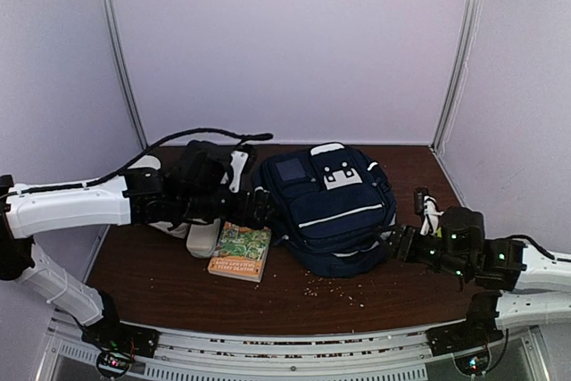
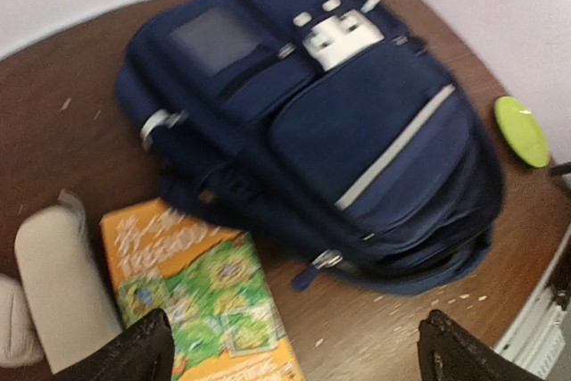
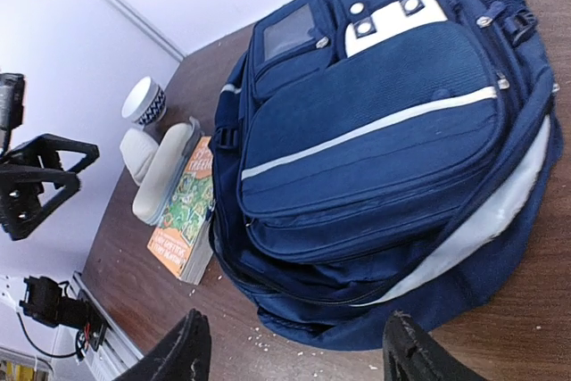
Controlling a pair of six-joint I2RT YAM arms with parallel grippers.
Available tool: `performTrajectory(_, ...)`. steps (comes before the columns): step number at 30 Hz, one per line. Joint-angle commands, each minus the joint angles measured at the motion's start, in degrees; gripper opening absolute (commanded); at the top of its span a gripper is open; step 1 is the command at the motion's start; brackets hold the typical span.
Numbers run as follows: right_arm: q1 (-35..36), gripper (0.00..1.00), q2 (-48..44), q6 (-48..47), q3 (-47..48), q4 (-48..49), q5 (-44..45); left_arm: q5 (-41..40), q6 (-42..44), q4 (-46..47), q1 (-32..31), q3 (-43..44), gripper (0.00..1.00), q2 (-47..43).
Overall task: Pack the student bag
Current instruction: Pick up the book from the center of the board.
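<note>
The student bag [image 1: 332, 207] is a navy backpack with white stripes that lies flat in the middle of the table, front side up. My left gripper [image 1: 260, 210] hangs at its left edge, over an orange and green book [image 1: 239, 252]. In the left wrist view the fingers [image 2: 134, 354] stand wide apart with only the book [image 2: 201, 296] and bare table between them, and the bag [image 2: 339, 122] lies beyond. My right gripper [image 1: 395, 244] is open just off the bag's near right corner. Nothing lies between its fingertips [image 3: 178, 354], which face the bag [image 3: 384, 149].
A grey pencil case [image 1: 203, 238] lies left of the book, with a patterned cup [image 3: 145, 100] and a white soft item [image 3: 138, 153] behind it. A lime green disc [image 2: 522, 129] sits right of the bag. Crumbs [image 1: 335, 290] dot the near tabletop.
</note>
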Motion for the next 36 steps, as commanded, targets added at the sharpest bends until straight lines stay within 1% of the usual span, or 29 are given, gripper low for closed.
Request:
performTrajectory(1,5.33,0.66,11.1,-1.1,4.74,9.21,0.02,-7.05,-14.01,-4.94,2.18,-12.19,0.98,-5.84)
performTrajectory(3,7.19,0.66,17.39,-0.44,7.48,12.21,-1.31,-5.16,-17.82,-1.14,2.27,-17.0,0.98,-8.71)
performTrajectory(6,8.7,0.65,26.52,2.29,11.72,16.88,-4.51,-1.4,-21.9,4.3,2.72,-22.5,0.98,-9.13)
performTrajectory(12,9.08,0.64,41.43,9.83,18.36,23.88,-9.14,4.84,-26.41,10.83,4.85,-27.67,0.98,-5.24)
performTrajectory(16,9.03,0.64,49.86,13.58,22.81,24.2,-11.19,6.8,-27.4,13.51,7.37,-29.46,0.96,-3.33)
performTrajectory(25,9.4,0.64,59.75,19.96,27.89,25.1,-12.35,5.59,-28.81,15.68,10.34,-32.41,0.96,-3.1)
performTrajectory(30,9.4,0.64,64.81,21.96,32.15,24.7,-13.89,7.49,-28.65,18.59,11.22,-33.19,0.96,-0.56)
performTrajectory(34,9.38,0.64,67.77,23.19,34.72,24.03,-14.32,9.82,-27.79,21.66,11.23,-33.4,0.92,1.72)
performTrajectory(36,9.42,0.64,68.92,23.72,35.77,23.52,-14.22,11.47,-26.95,23.01,11.24,-33.01,0.86,3.36)
